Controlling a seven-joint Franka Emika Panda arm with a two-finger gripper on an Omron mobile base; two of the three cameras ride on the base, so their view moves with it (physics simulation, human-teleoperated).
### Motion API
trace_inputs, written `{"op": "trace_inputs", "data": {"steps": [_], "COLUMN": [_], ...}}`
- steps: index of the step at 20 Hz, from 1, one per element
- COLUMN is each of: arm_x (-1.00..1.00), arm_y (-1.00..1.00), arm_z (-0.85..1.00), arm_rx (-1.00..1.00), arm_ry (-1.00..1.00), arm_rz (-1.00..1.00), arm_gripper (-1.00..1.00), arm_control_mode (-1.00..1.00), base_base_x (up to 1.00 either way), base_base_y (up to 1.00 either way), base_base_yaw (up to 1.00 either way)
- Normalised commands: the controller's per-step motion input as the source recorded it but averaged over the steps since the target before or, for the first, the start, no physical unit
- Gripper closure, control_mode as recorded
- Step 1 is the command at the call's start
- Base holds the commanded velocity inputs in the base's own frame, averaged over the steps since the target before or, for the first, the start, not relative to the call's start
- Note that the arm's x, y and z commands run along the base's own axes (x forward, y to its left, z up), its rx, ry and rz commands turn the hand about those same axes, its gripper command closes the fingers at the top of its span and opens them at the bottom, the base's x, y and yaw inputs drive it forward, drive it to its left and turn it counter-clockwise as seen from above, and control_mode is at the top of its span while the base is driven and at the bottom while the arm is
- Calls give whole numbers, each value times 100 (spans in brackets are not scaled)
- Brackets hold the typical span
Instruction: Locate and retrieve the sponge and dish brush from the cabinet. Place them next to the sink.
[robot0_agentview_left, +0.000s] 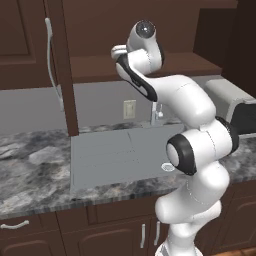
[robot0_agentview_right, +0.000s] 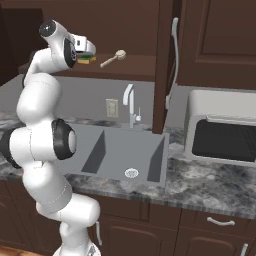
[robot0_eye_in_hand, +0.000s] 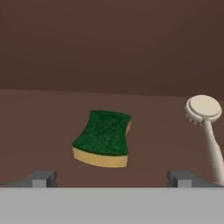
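Note:
The sponge (robot0_eye_in_hand: 104, 138), yellow with a dark green top, lies flat on the shelf of the open cabinet (robot0_agentview_right: 135, 67). My gripper (robot0_eye_in_hand: 111, 178) is open just in front of it, one fingertip on each side and nothing between them. The cream dish brush (robot0_eye_in_hand: 205, 118) lies to the sponge's right, round head away from me. In the right base view the hand (robot0_agentview_right: 82, 47) reaches onto the shelf and partly hides the sponge (robot0_agentview_right: 90, 59), with the dish brush (robot0_agentview_right: 114, 57) beside it. The grey sink (robot0_agentview_right: 125, 150) lies below.
The cabinet door stands open with its long pale handle (robot0_agentview_left: 50, 60) left of the arm. A chrome faucet (robot0_agentview_right: 130, 105) rises behind the sink. A white microwave (robot0_agentview_right: 222, 132) sits on the marbled counter (robot0_agentview_left: 35, 170) to the right. Lower drawers run under the counter.

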Motion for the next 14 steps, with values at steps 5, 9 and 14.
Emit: {"op": "trace_inputs", "data": {"steps": [5, 9, 14], "arm_x": [37, 17, 19], "arm_y": [18, -4, -12], "arm_z": [-8, -16, -20], "arm_rx": [-1, 0, 0], "arm_ry": [0, 2, 0], "arm_rz": [-2, -1, 0], "arm_gripper": [-100, -100, -100], "arm_control_mode": [-100, -100, -100], "base_base_x": [0, 0, 0], "base_base_y": [0, 0, 0], "base_base_yaw": [0, 0, 0]}}
